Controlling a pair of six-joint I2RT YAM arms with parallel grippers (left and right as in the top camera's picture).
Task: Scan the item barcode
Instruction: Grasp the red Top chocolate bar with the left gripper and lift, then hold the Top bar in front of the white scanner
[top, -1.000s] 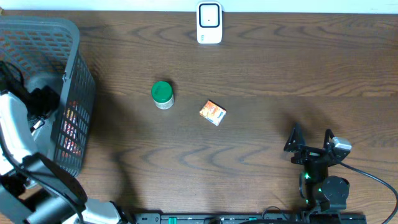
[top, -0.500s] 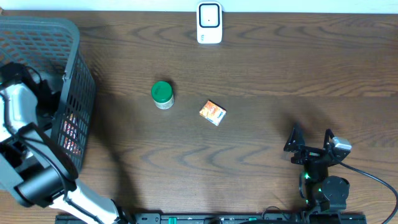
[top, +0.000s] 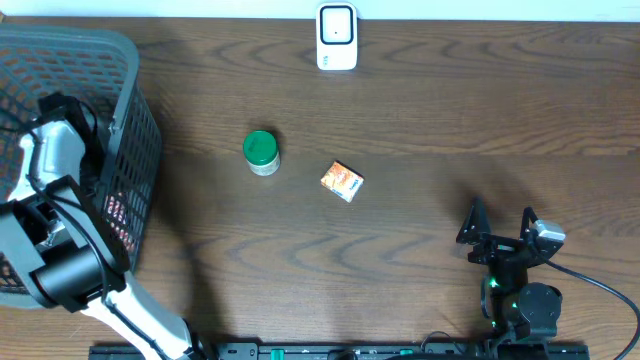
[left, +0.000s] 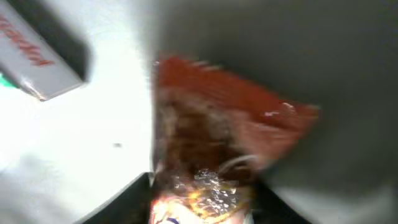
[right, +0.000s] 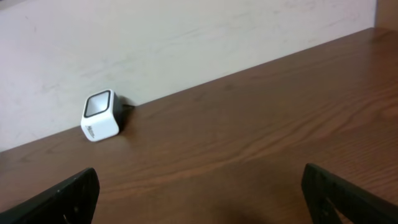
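My left gripper reaches down into the dark mesh basket at the table's left end. In the left wrist view, a blurred red and brown snack packet fills the gap between the two dark fingers, and the left gripper is closing on its lower end. The white barcode scanner stands at the far edge of the table, and it shows small in the right wrist view as the scanner against the wall. My right gripper rests open near the front right, nothing between its fingers.
A green-lidded jar and a small orange box lie mid-table. The red packet shows through the basket's wall. A white box with red lettering lies inside the basket beside the packet.
The left arm has lowered into the basket and its jaws are coming in from wide onto the packet. The basket's right wall has shifted slightly. The right arm has not moved.
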